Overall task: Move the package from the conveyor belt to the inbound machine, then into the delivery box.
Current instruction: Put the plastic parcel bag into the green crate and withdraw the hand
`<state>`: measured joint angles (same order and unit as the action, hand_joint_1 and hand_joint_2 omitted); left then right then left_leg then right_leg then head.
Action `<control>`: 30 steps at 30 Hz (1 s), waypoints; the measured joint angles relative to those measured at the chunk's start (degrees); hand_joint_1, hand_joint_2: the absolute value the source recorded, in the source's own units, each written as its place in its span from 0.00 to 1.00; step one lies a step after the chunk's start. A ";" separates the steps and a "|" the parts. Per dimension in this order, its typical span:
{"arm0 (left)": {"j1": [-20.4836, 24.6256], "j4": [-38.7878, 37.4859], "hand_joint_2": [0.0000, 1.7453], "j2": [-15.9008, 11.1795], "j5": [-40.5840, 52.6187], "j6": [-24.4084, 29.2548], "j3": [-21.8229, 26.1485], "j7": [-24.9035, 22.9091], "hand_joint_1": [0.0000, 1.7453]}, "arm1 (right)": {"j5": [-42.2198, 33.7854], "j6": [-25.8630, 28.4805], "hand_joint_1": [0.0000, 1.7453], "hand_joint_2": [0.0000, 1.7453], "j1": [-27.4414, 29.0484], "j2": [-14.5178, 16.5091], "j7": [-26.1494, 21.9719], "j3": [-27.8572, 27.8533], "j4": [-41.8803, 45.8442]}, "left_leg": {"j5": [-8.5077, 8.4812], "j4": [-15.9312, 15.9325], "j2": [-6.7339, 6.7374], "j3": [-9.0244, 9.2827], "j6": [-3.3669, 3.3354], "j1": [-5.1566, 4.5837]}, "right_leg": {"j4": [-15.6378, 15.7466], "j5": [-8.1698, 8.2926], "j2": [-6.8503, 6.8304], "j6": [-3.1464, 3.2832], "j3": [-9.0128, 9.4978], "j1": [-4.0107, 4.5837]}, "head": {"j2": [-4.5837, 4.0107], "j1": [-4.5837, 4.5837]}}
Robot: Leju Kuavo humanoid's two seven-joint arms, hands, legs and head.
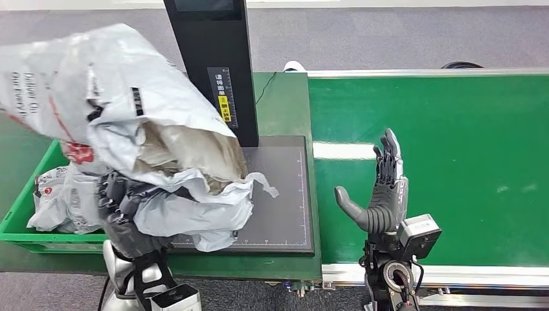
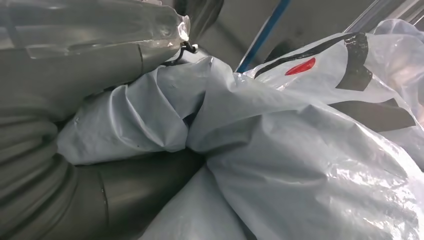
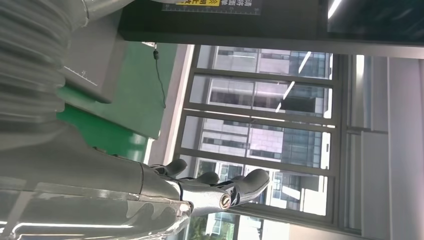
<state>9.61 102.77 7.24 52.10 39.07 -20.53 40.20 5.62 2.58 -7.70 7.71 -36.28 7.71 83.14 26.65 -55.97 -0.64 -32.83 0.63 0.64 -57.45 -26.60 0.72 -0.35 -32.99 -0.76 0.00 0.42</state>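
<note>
Your left hand (image 1: 123, 204) has its dark fingers clamped into the lower folds of the package (image 1: 123, 103), a big crumpled grey-white poly mailer with black and red print, and you're holding it up off the surface. The bag balloons above and to the outside of that hand, its torn side showing brownish paper inside. From the left wrist camera, the thick grey thumb (image 2: 75, 70) presses on one bunched fold of the package (image 2: 300, 150) while plastic spills past it.

Just inside of the hand lies the dark scanning pad (image 1: 285, 194) of the inbound machine, with a loose tail of the bag trailing down onto it. The machine's black column (image 1: 213, 65) stands beyond the hand. To the outside of your left hand sits the green delivery box (image 1: 39, 194), already holding other grey mailers (image 1: 65, 194); the lifted package overhangs its far side.

Your right hand (image 1: 382, 188) is empty, fingers straight and pointing up, thumb splayed toward the pad, hovering over the green conveyor belt (image 1: 453, 162). The right wrist camera shows those fingers (image 3: 215, 187) apart against the windows.
</note>
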 joint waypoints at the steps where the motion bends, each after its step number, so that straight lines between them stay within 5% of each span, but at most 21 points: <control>1: -0.02 0.79 1.00 0.03 0.69 0.00 1.01 -0.02 1.00 | -0.01 0.02 0.00 1.00 0.01 -0.04 -0.05 -0.01 -0.06 | 0.00 0.00 0.00 0.00 0.00 0.00 | 0.00 0.00 0.00 0.00 0.00 0.00 | 0.00 0.01; 5: 0.91 -0.67 1.00 0.21 1.94 -0.05 7.05 -3.70 1.00 | -0.02 0.42 0.00 1.00 0.49 -0.19 -0.42 -0.09 -0.08 | -0.01 0.00 0.00 0.04 0.00 0.00 | 0.00 0.00 0.00 0.00 -0.02 0.00 | 0.00 -0.01; 10: 6.82 -12.54 1.00 -2.26 3.22 -3.85 16.67 -24.72 1.00 | 0.87 0.54 0.00 1.00 2.44 -0.37 -0.52 -0.63 1.47 | -0.06 0.00 0.05 0.06 0.03 0.02 | -0.01 0.04 0.03 0.04 0.00 0.02 | 0.00 0.01; 16: 12.38 -24.89 1.00 -6.08 8.68 -15.05 25.62 -38.11 1.00 | 2.07 -0.85 0.00 1.00 2.27 -0.52 0.23 -1.44 1.88 | -0.06 0.00 0.07 0.05 0.05 0.03 | -0.03 0.04 0.04 0.06 -0.02 0.03 | 0.00 -0.01; 30: 14.92 -39.02 1.00 -10.04 19.56 -29.75 33.51 -45.82 1.00 | 4.27 -2.90 0.00 1.00 2.08 -0.43 0.50 -3.39 1.88 | -0.03 0.04 0.07 0.20 0.08 0.02 | -0.03 0.02 0.06 0.05 0.13 0.02 | 0.00 0.00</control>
<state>24.52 63.75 -2.80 71.67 9.32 12.99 -5.62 9.89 -0.32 -5.62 7.28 -35.78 4.32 85.02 26.62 -55.93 -0.57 -32.62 0.70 0.66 -57.47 -26.58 0.78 -0.30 -32.87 -0.74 0.00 0.42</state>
